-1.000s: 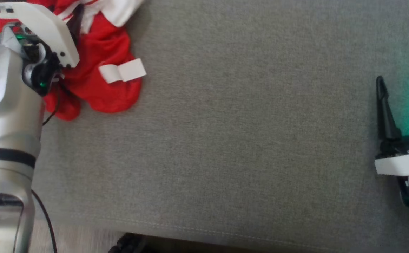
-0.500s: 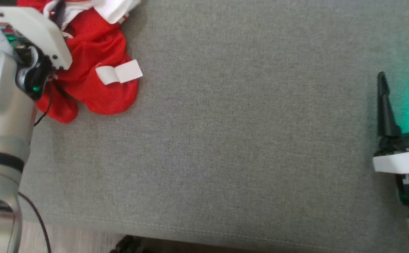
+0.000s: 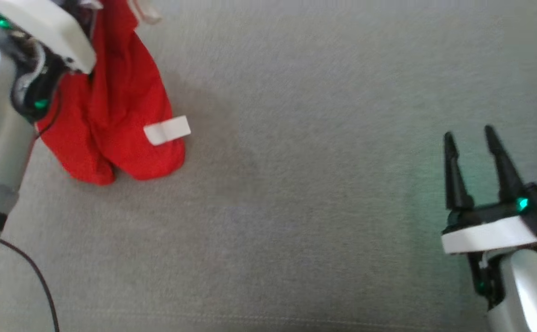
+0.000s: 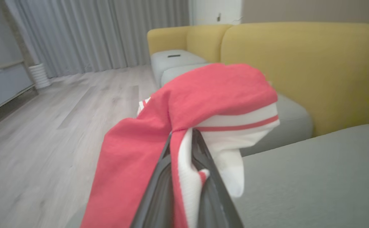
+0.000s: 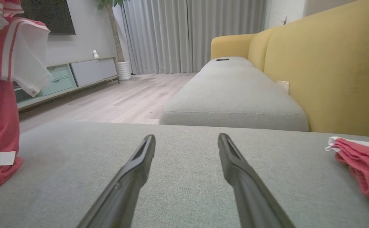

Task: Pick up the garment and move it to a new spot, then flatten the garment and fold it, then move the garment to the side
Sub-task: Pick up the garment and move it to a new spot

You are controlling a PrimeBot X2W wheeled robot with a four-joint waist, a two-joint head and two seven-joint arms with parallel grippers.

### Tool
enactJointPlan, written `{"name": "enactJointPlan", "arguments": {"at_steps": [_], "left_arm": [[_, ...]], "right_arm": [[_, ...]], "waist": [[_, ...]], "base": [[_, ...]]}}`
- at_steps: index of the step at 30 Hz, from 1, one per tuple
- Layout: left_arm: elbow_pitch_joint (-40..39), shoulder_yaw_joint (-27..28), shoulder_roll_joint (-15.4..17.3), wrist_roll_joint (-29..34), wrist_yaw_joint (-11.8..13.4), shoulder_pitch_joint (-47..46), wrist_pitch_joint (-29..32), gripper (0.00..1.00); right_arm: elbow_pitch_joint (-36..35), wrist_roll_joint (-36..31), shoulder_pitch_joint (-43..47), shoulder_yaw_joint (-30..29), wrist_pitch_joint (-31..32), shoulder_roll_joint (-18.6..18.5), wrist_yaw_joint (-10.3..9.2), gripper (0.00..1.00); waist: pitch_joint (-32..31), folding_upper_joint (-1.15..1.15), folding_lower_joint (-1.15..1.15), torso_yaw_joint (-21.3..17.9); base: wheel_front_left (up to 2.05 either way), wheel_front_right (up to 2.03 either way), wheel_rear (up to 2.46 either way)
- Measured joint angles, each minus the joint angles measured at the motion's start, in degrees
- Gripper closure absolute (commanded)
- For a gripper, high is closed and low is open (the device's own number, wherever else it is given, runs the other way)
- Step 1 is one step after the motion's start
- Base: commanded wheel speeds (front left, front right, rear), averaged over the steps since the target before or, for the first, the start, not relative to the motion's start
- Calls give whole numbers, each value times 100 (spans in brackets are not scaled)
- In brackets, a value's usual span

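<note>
STAGE: pick-up done | LEFT CLAW (image 4: 182,136): clamped on garment (image 3: 111,115), which hangs with its lower end on grey cushion (image 3: 323,193) | RIGHT CLAW (image 3: 469,133): wide, empty | REMAINING: relocate, flatten, fold, move aside

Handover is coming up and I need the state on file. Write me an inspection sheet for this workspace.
Surface: grey cushion, bare in the middle.
Job's things: red-and-white garment hanging from the left hand, lower end seemingly touching the cushion; white tag on it.
Clutter: red cloth lying off to the right hand's side.
Hands: left hand shut on the garment; right hand open, holding nothing.
Cables: thin black cable by the left arm.
Surroundings: yellow sofa back, curtains, wood floor, cabinet.
</note>
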Motion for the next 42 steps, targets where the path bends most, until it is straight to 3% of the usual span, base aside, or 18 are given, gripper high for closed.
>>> {"name": "enactJointPlan", "arguments": {"at_steps": [9, 17, 24, 28, 33, 34, 35, 36, 38, 42], "left_arm": [[-1245, -670, -20, -481, -1, 2, 301, 100], [-1499, -915, -631, -637, 0, -16, 382, 100], [-1042, -1596, -1060, -431, -1, 110, 92, 100], [-437, -2130, -1272, -296, 2, 737, -264, 100], [470, -2306, -1652, -266, 9, 1394, -747, 100], [577, -2303, -1727, -218, 35, 1411, -812, 88], [646, -2286, -1796, -159, 69, 1408, -854, 24], [683, -2264, -1857, -79, 137, 1405, -889, 0], [603, -2081, -1918, 153, 370, 1424, -891, 0], [-342, -1167, -1867, 744, 965, 1713, -894, 0]], "right_arm": [[60, 69, 130, 226, 0, 265, -1, 0], [-32, 93, 120, 287, 0, 358, 0, 0], [-86, 151, 10, 398, 0, 463, 0, 0], [-98, 151, -163, 421, 0, 522, 0, 0], [-82, 148, -170, 446, 0, 536, -1, 0], [-81, 147, -170, 450, 0, 541, 0, 0], [-76, 141, -170, 457, 0, 544, 0, 0], [-69, 140, -166, 455, 0, 544, 0, 0], [-42, 140, -154, 445, 0, 545, 0, 0], [25, 141, -64, 392, 0, 545, 0, 0]], "waist": [[-700, 0, 0, -863], [-791, 0, 1, -1778], [-355, 0, 4, -2238], [-85, 0, 4, -2370], [17, 0, 3, -2381], [-1, 0, 2, -2352], [-27, 0, 2, -2322], [-59, 0, 2, -2289], [-148, 0, 2, -2216], [-394, 0, 2, -2014]], "base": [[0, 0, 0], [0, 0, 0], [0, 0, 0], [0, 0, 0], [0, 0, 0], [0, 0, 0], [0, 0, 0], [0, 0, 0], [0, 0, 0], [0, 0, 0]]}}
